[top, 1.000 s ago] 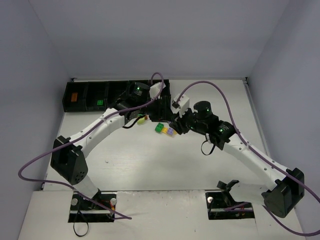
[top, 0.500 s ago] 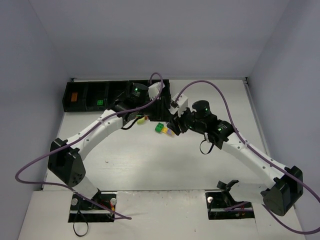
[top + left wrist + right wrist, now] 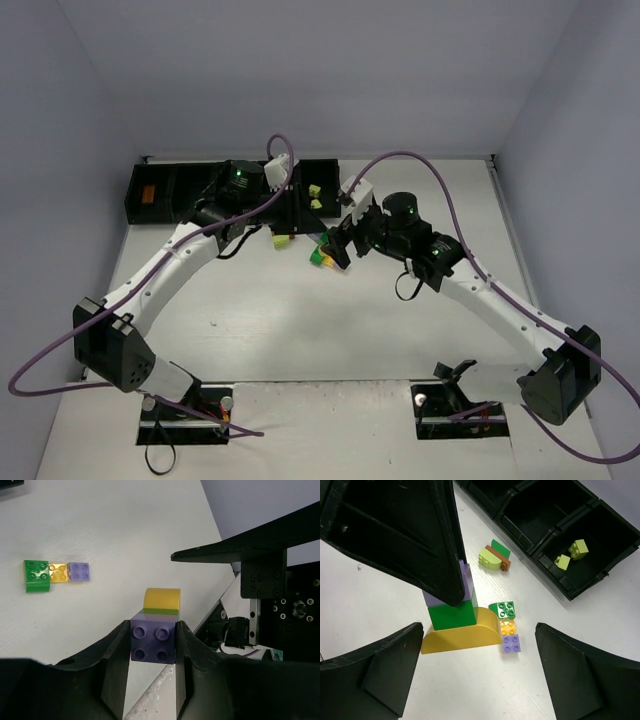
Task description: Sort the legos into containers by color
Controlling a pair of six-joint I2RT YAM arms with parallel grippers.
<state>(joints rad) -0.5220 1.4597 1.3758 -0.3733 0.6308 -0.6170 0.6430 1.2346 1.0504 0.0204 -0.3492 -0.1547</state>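
The step I read here is pulling apart a three-brick stack so each colour can go to its own bin. The left jaws are clamped on the lilac brick at the top of the stack. The green brick and the yellow arch stick out beyond them. The right jaws are spread wide to either side of the arch, touching nothing.

To do it well, I'd bring the right jaws in square on the arch's flat faces, not its curve. I'd close firmly, then peel with a slight tilt instead of a straight tug, so the lilac brick doesn't twist out of the left grip. The arch hangs well above the desk, with nothing under it. So I'd avoid pressing downward.

The left arm is stretched far forward, its wrist just in front of the bins and turned towards its partner. The right arm reaches forward and inward with its elbow bent, and the two wrists are nose to nose.

Two lime bricks already lie in one bin. A green, orange and lilac row and a lime, brown and green cluster wait loose on the desk close by.
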